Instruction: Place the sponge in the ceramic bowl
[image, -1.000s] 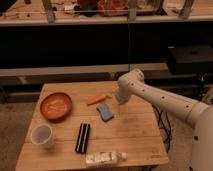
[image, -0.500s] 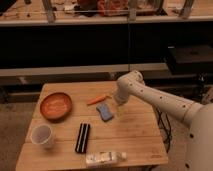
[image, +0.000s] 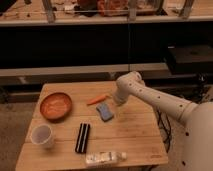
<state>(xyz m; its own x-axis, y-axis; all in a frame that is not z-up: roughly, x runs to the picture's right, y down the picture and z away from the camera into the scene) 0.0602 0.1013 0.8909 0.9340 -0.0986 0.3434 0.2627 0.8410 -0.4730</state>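
Observation:
The sponge (image: 104, 111) is a small blue-grey pad lying flat near the middle of the wooden table (image: 135, 131). The ceramic bowl (image: 55, 105) is a wide terracotta dish at the table's left, apart from the sponge. My gripper (image: 113, 102) hangs at the end of the white arm, just above and to the right of the sponge, next to its far edge. The arm reaches in from the right.
An orange carrot (image: 97, 99) lies just behind the sponge. A black ribbed block (image: 83, 137) sits in front, a white cup (image: 42, 136) at the front left, and a clear plastic bottle (image: 104, 158) lies along the front edge. Dark shelving stands behind the table.
The arm has shifted slightly, bringing the gripper a little lower and closer to the sponge. The sponge and the other objects have not moved.

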